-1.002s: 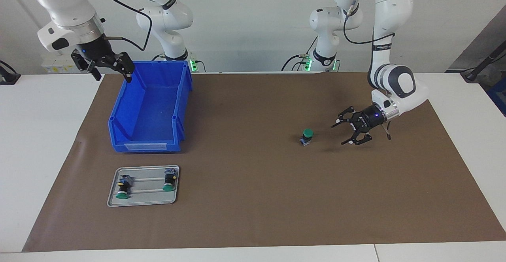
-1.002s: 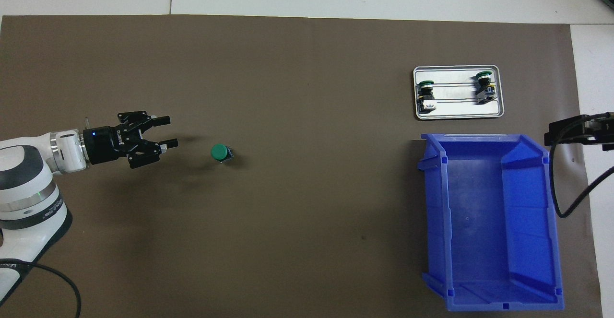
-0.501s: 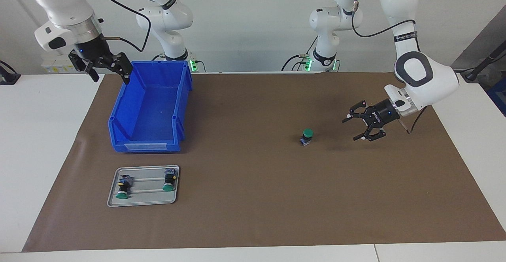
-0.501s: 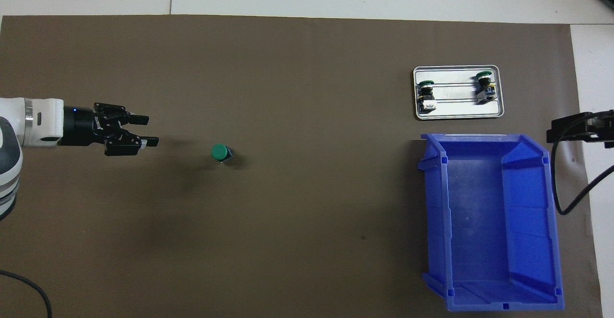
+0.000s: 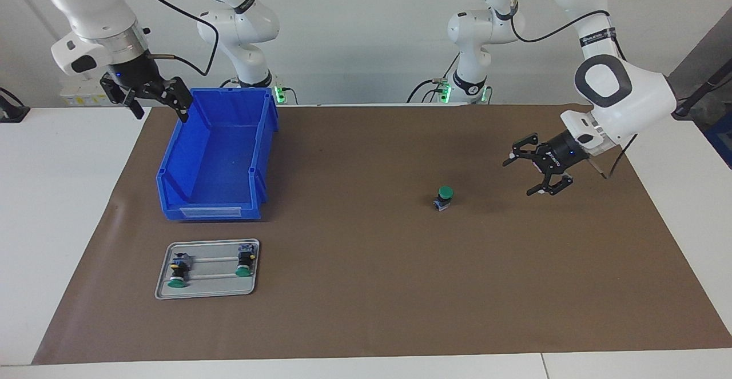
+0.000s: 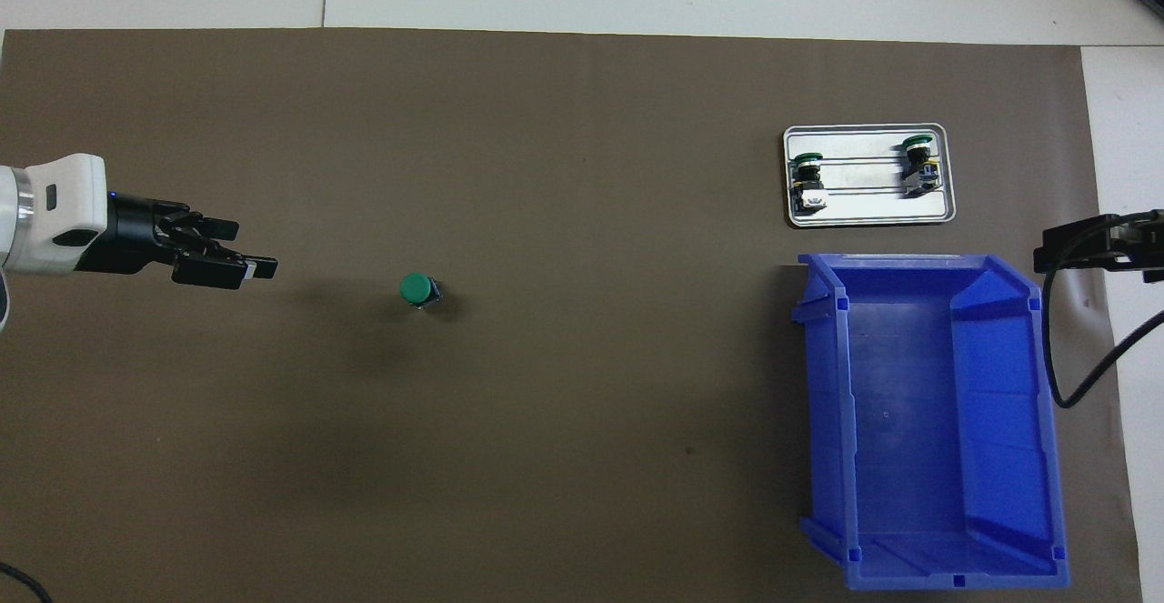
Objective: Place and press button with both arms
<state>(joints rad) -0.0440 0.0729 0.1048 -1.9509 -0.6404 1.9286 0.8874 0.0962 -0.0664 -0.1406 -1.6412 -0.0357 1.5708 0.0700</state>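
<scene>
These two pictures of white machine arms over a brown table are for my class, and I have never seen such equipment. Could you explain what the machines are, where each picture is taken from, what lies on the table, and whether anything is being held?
They are two robot arms, each ending in a black claw. One picture faces the robots from across the table; the other looks down from above their end.

On the brown mat a green-capped button stands alone. A blue bin sits toward the right arm's end, with a metal tray carrying two more buttons beside it, farther from the robots.

The left claw hangs open in the air beside the lone button, holding nothing. The right claw waits open by the bin's corner, also holding nothing.
</scene>
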